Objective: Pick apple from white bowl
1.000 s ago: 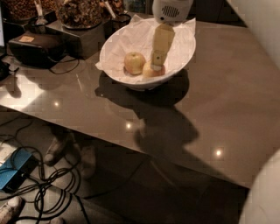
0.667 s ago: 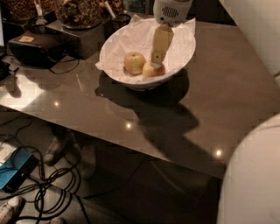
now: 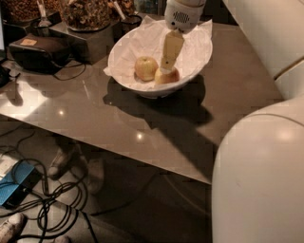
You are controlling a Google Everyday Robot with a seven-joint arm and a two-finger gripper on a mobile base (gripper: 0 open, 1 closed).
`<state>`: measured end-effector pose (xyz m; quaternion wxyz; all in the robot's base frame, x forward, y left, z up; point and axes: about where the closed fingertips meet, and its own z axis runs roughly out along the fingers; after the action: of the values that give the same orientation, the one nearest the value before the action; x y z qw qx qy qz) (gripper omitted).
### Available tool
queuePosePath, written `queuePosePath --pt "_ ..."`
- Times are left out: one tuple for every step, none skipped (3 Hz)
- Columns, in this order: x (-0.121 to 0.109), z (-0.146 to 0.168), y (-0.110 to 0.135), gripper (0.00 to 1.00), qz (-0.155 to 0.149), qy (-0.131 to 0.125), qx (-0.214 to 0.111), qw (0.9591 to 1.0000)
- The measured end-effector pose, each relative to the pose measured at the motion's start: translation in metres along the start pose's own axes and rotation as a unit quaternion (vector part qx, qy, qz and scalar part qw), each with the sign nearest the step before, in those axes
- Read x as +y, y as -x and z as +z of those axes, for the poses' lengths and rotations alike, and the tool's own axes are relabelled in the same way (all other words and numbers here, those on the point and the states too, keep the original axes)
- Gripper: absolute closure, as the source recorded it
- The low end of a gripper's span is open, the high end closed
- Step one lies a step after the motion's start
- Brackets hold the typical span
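Note:
The white bowl (image 3: 194, 57) stands on the dark table, lined with crumpled white paper. Two apples lie in it. The apple (image 3: 168, 77) with the orange-red blush is on the right; a paler yellow-green apple (image 3: 145, 68) lies just left of it. My gripper (image 3: 166, 66) reaches down into the bowl from the white wrist above, and its yellowish open tip is still coming down over the blushed apple, hiding part of it.
A black case (image 3: 38, 52) with a cable lies at the table's left. Dark containers of snacks (image 3: 85, 14) stand behind the bowl. My white arm body (image 3: 259, 180) fills the lower right. Cables and a blue device (image 3: 16, 187) lie on the floor below the table's front edge.
My white arm body has swung in and now covers much more of the lower right. The gripper has come lower over the blushed apple; the apples have not moved.

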<state>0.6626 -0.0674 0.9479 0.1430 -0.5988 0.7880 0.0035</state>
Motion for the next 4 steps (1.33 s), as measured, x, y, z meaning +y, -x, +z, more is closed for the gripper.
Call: queuePosePath --pt "-0.002 0.014 -0.001 0.16 0.01 0.017 0.002 0.9998" --pt "-0.001 0.027 0.0 0.16 0.015 0.033 0.004 0.9993" --pt "-0.001 0.036 0.0 0.21 0.018 0.043 0.007 0.9989" --pt "-0.001 0.043 0.0 0.31 0.021 0.05 0.01 0.9985"
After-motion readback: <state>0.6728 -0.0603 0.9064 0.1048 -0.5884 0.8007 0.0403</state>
